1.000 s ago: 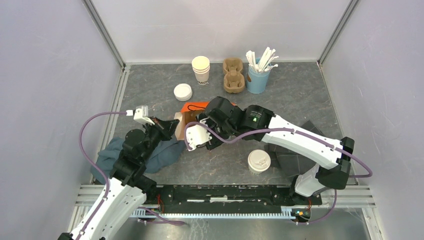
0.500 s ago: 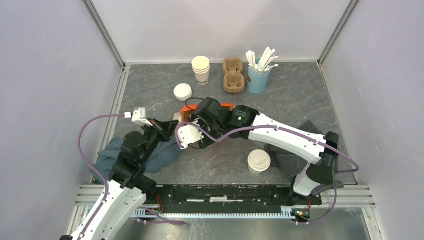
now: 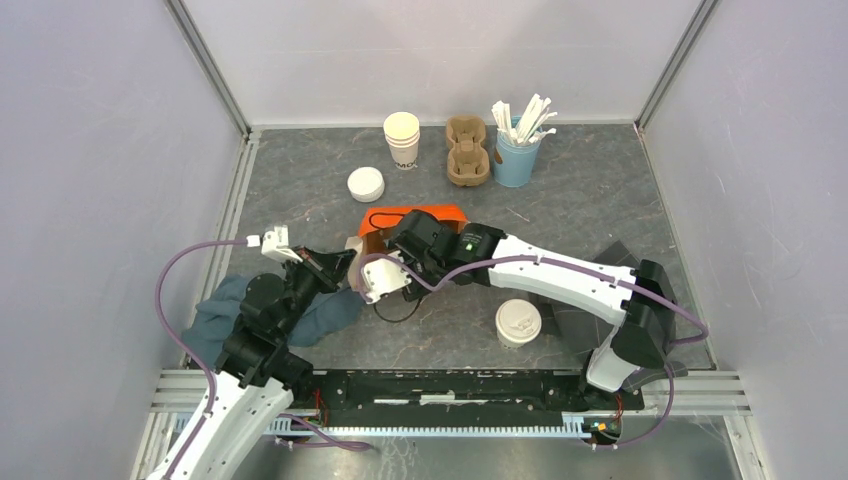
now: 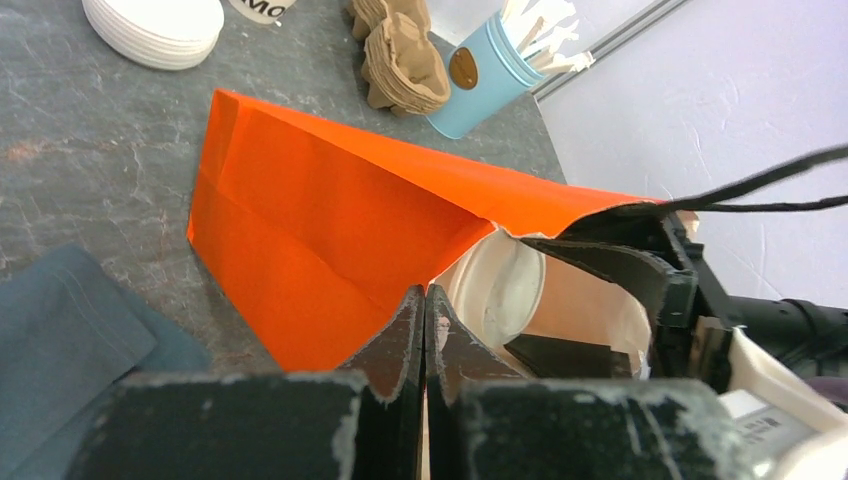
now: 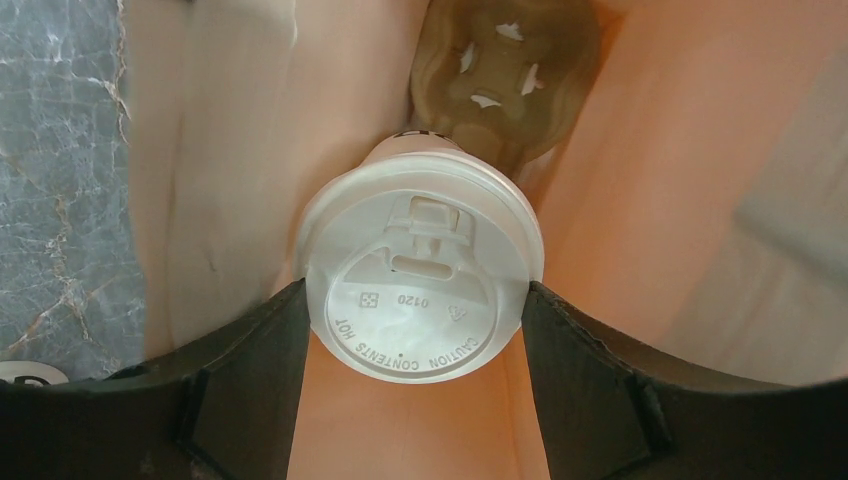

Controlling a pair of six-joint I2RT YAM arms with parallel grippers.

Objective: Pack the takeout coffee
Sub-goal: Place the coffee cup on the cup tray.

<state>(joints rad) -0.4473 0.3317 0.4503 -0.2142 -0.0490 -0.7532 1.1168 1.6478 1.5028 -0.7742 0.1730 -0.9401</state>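
Grey marbled table [image 3: 620,180], pale walls on 3 sides.

Nearest the arm bases: lidded cup 2 [image 3: 518,322] stood upright on the table beside the right arm. A blue-grey cloth [image 3: 225,310] lay crumpled under the left arm.

Mid-table: the left gripper [image 4: 425,300] was clenched, its 2 fingers pressed together on the rim of the orange paper bag [image 4: 320,220] (the pinch point itself partly hidden by the fingers). The right gripper [image 5: 415,305] sat inside the bag's mouth, jaws clamped on either side of lidded cup 1 [image 5: 420,270] at its white lid, sip hole facing the wrist camera. Cup 1 was inside the bag, its base at a brown pulp carrier [image 5: 510,60] deeper in; whether it was seated in a pocket, could not tell.

Farther back: 1 stack of loose lids [image 3: 366,184]. Along the far wall, left to right: stack of bare cups [image 3: 402,140], stack of spare carriers [image 3: 467,152], blue tin [image 3: 515,162] of white stirrers.
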